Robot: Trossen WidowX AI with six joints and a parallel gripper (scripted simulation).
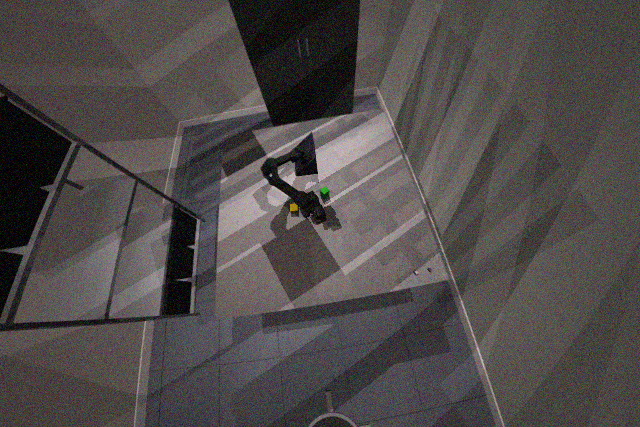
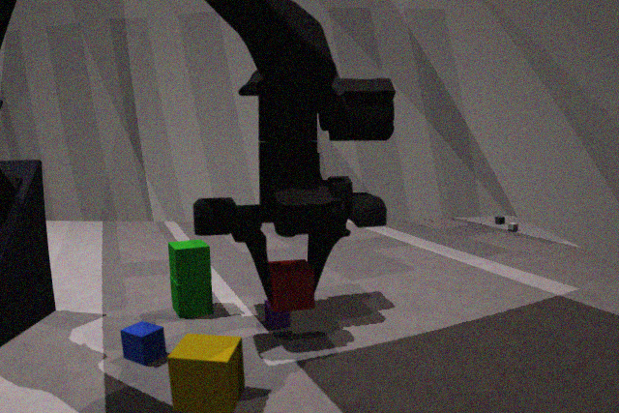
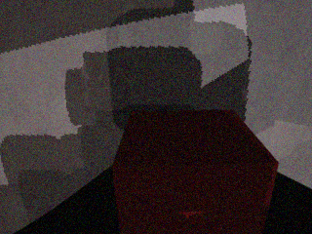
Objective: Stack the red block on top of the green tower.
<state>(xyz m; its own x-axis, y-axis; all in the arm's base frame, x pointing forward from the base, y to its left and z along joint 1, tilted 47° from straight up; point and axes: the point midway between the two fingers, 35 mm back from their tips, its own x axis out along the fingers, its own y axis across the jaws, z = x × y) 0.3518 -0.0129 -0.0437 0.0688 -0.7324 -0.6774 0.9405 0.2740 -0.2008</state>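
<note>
- Gripper (image 2: 292,293) clenched on the red block (image 2: 292,284), jaws pressing its two opposite sides, block low near the floor, already lifted slightly.
- Green tower (image 2: 190,279) upright, well apart beside the jaws, top face free for stacking.
- Purple block (image 2: 276,318) just below the jaws, partly hidden.

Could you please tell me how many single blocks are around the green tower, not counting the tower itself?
4. Red block between the gripper fingers, purple block just below it, blue block and yellow block nearest the exterior camera. Others may be hidden behind the arm.
</note>
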